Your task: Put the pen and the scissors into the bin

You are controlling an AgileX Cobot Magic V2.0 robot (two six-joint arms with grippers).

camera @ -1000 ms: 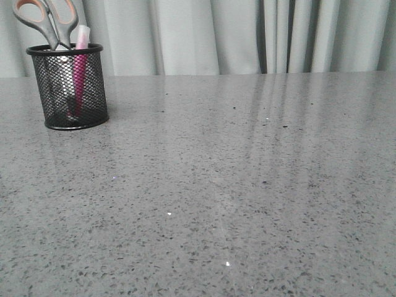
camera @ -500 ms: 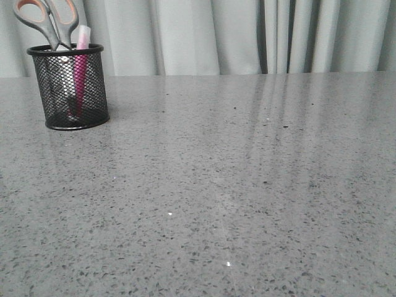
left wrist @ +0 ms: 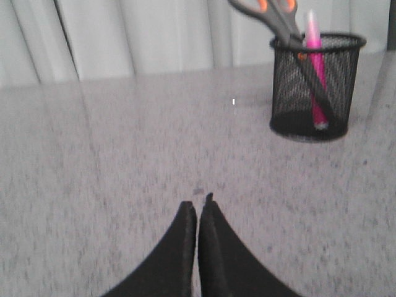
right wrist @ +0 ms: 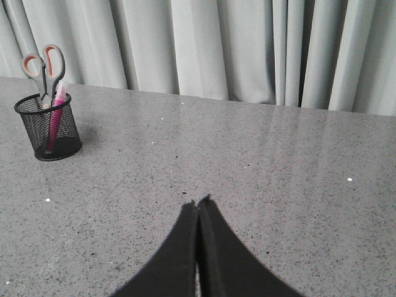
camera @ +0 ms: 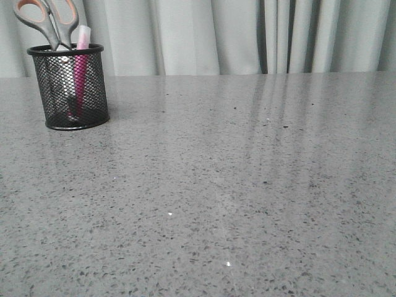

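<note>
Seems finished, to judge by how things lie. Slim magenta-pink pen (camera: 80, 59) with a pale whitish cap end standing inside the small black wire-mesh bin (camera: 69, 86), cap poking just above the solid rim. Dark grey scissors (camera: 49, 21) with orange-lined finger loops resting blades-down in the same cup, loops rising well above the rim and leaning away from the pen. Nothing of the task left lying loose on the counter (camera: 235, 185); apparently no step remaining beyond staying clear.

Left hand (left wrist: 198, 207) clenched tight, black fingertips pressed together with nothing between, hovering low over bare stone and well apart from the cup. Right hand (right wrist: 198, 203) likewise pinched closed and empty, farther off, with the cup small in its view. Neither hand visible from the front camera.

Counter of speckled grey stone, polished enough to carry faint vertical reflections. Bin placed near the far left corner, close to the back edge. Behind it, pale grey-white curtains (camera: 247, 34) hanging in long folds across the whole background.
</note>
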